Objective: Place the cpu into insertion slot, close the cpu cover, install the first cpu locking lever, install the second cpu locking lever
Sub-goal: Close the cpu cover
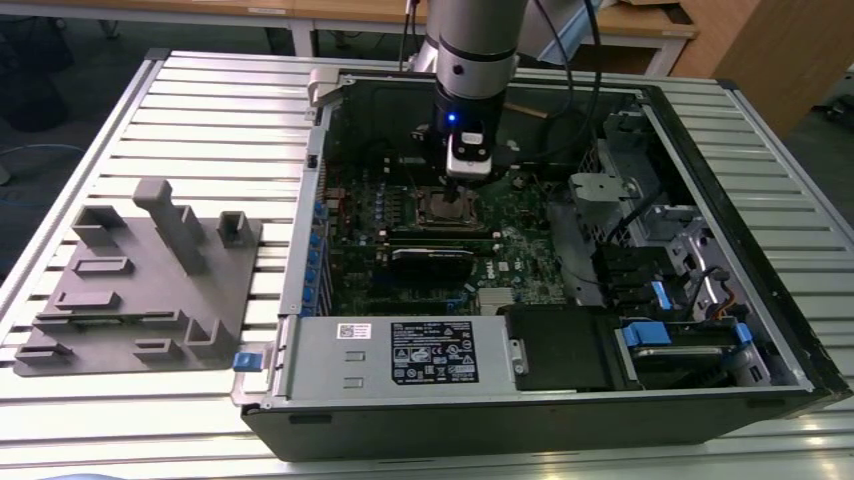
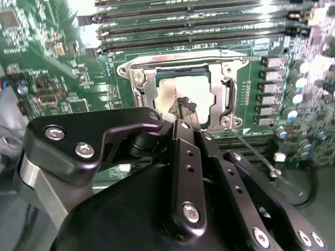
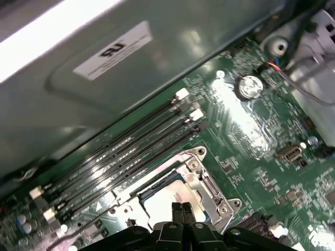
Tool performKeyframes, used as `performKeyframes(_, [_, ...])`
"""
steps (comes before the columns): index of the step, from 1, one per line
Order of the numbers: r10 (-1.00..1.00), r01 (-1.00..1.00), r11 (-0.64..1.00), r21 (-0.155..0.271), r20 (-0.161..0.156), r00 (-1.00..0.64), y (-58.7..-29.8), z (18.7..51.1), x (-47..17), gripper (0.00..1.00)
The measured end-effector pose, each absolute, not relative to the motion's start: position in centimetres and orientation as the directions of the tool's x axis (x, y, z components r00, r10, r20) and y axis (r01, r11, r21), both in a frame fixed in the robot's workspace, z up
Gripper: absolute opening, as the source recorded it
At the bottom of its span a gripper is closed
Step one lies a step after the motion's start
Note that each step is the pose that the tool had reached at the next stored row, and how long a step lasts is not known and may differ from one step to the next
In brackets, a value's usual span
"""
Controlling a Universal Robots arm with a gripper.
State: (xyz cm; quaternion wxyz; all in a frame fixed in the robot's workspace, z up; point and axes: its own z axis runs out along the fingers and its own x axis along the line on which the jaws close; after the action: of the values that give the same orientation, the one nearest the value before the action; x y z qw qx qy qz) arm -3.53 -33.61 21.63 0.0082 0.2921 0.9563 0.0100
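Ribbed grey metal tabletop point(image 1: 200, 100) carries an open black computer case point(image 1: 534, 420). We see the gripper point(image 3: 182, 210) empty, fingers pressed together, just over the dull silvery square cpu point(image 2: 175, 89). The chip lies in the insertion slot point(image 1: 447, 208), framed by the thin silvery cpu cover point(image 2: 230, 97). The gripper's body hides the socket's near edge, and we cannot tell whether the tips touch the chip.
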Motion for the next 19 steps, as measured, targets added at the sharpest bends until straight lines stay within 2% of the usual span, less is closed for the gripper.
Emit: performKeyframes(19, [0.245, 0.245, 0.969, 0.024, -0.01, -0.969, -33.62, 21.62, -3.53, 0.11])
